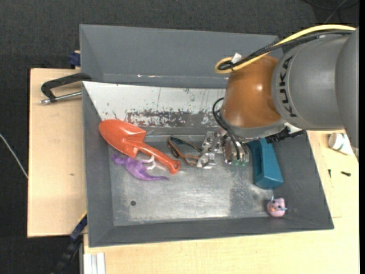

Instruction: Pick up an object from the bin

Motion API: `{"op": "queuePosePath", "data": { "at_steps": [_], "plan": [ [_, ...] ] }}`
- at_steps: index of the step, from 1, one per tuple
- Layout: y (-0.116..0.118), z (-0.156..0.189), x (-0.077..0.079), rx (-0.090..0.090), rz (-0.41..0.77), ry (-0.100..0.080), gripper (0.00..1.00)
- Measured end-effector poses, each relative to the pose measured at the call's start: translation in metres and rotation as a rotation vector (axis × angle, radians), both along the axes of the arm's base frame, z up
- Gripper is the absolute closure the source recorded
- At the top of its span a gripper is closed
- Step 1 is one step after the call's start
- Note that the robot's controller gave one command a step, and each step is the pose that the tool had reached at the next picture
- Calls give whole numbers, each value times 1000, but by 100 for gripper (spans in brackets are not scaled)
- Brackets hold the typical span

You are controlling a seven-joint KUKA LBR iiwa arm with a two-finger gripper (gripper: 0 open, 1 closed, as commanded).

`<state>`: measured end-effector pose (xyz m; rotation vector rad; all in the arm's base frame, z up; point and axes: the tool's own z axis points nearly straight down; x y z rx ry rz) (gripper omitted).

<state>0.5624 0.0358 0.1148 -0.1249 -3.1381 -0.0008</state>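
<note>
Camera view: gripper (pixel 219 153) low in bin (pixel 171 56), grip state cannot tell. Brown glasses (pixel 185 149), likely target, just beside it; blue block (pixel 266 165) near opposite side. Risks: thin frame could slip; block could get knocked.

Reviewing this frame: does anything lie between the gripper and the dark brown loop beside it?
Nothing visible does. The gripper sits right beside the dark brown wiry loop. The orange plastic scoop lies beyond the loop, the blue rectangular block on the gripper's other side.
</note>
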Motion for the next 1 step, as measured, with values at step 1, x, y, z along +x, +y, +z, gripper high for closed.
{"op": "queuePosePath", "data": {
  "at_steps": [1],
  "plan": [
    [10,41,24,1,7,-7,100]
  ]
}}
